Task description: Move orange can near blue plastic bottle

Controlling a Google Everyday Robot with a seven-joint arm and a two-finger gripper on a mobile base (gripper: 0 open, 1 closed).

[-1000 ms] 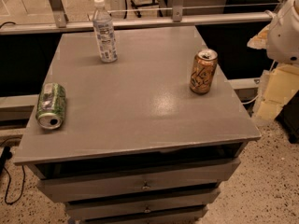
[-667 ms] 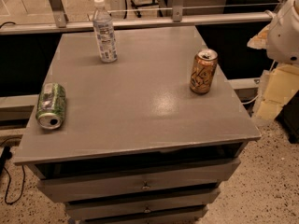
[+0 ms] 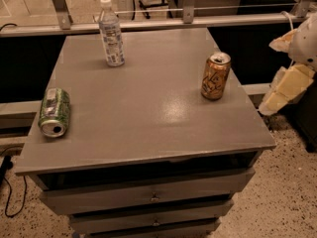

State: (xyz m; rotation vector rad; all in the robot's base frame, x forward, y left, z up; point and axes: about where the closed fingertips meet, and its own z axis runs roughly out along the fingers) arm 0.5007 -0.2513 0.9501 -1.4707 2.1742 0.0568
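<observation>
I take the orange can [image 3: 216, 76] as my reference. It stands upright on the gray table [image 3: 148, 128], silver top up, on the right side of the surface. Set against the view from a second ago, it has not moved.

The blue plastic bottle [image 3: 111, 33] stands upright well to the left of the orange can and farther back, close to the rear edge. It is also where it was. The two are well apart, with bare tabletop between them.

A green can [image 3: 54, 112] lies on its side far to the left of the orange can and nearer the front, its open end facing forward. Its position is unchanged.

The gripper [image 3: 287, 86] shows as cream-colored parts to the right of the orange can, past the table's right edge and apart from the can. It touches nothing on the table. It is released. It has moved since the earlier view.

Below the orange can's side of the top, the drawer fronts [image 3: 153, 195] are closed.
</observation>
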